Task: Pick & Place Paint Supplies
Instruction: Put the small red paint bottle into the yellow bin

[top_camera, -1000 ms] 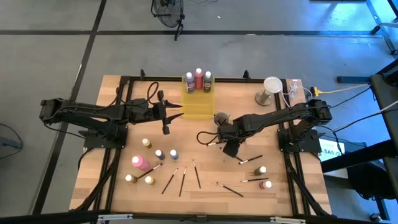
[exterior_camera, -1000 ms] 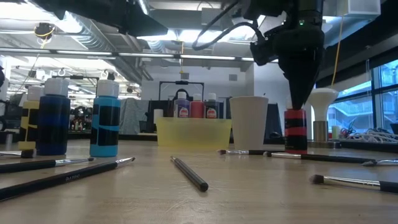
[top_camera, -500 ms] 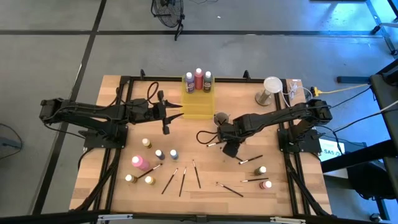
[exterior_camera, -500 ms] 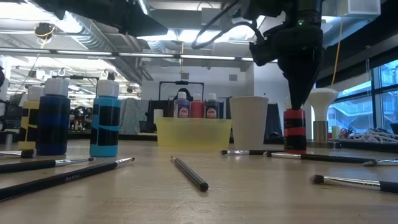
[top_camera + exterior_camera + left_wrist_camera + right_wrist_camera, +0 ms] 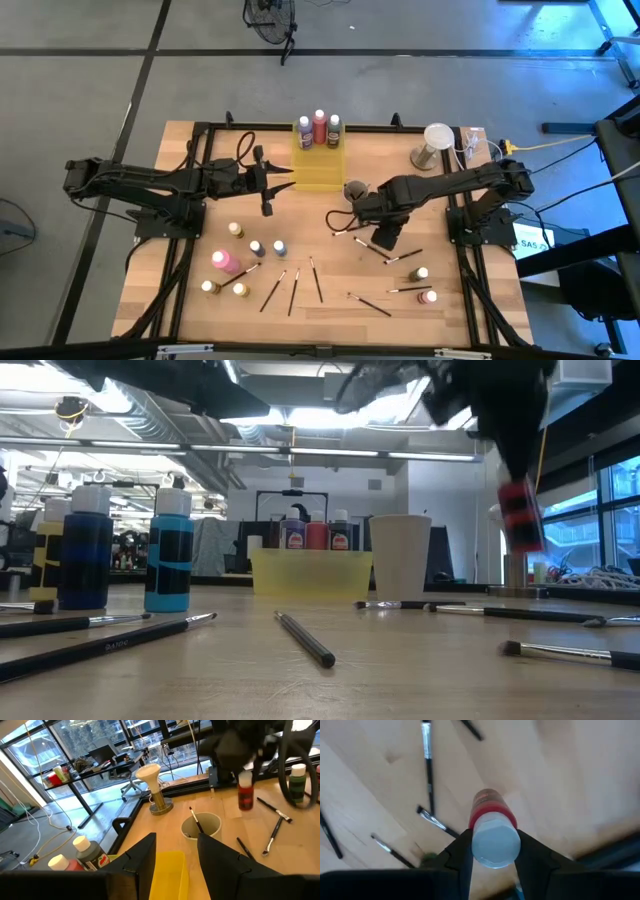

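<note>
At table height, a dark gripper [image 5: 515, 465] hangs from above at the right, holding a red bottle [image 5: 520, 517] clear of the table; both are blurred, so the grip itself is hard to make out. A yellow tray [image 5: 311, 574] with bottles stands mid-table beside a pale cup [image 5: 400, 557]. Two blue bottles [image 5: 172, 557] stand left. Brushes [image 5: 305, 638] lie scattered in front.

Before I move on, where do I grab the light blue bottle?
By its white cap, from straight above. The light blue bottle stands upright with the dark blue bottle close beside it, crowding a side approach. The right pincer holds the red bottle that way.
</note>
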